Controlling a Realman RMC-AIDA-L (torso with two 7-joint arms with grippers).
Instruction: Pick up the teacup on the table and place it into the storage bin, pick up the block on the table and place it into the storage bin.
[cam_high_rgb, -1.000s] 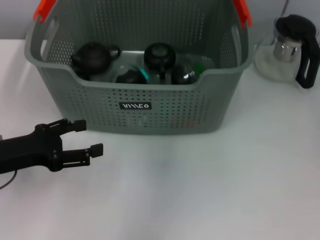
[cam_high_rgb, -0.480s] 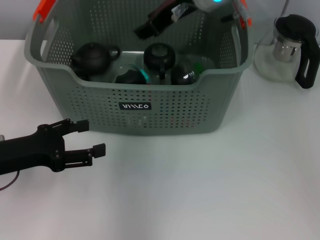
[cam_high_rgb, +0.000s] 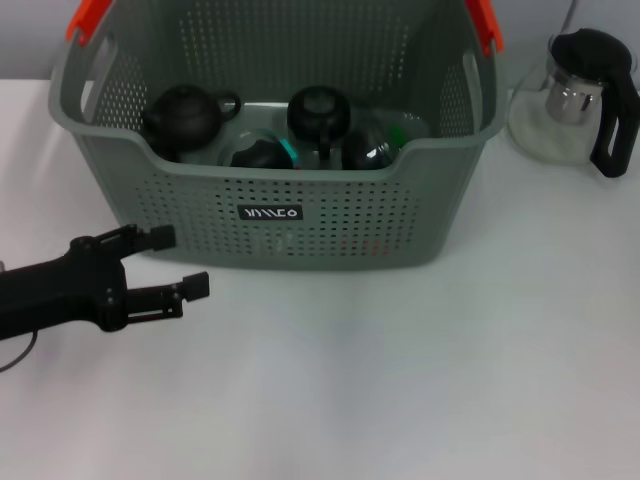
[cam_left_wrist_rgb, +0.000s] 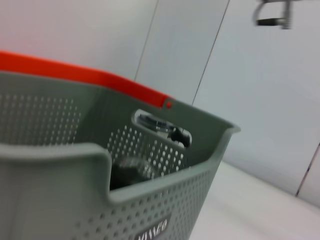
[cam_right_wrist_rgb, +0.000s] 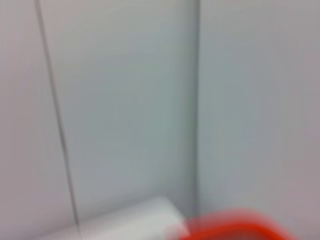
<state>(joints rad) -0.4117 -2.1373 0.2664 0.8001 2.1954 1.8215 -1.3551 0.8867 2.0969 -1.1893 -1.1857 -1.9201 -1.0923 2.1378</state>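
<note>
The right arm has left the storage bin (cam_high_rgb: 280, 215); left pincer (cam_high_rgb: 182, 262) gapes empty beside its long front wall.

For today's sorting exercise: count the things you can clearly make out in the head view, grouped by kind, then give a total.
Storage bin: 1
Dark teapot in the bin: 1
Glass pot with a black handle, beside the bin: 1
Left gripper, jaws open: 1
Other dark items in the bin: cannot tell apart
Total: 4

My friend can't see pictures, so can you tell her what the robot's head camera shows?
A big grey-green storage bin with orange handle ends sits on a white table, holding dark teapots and cups. The left gripper hovers open, empty, near its front left corner, and a glass teapot stands to the bin's right.
</note>
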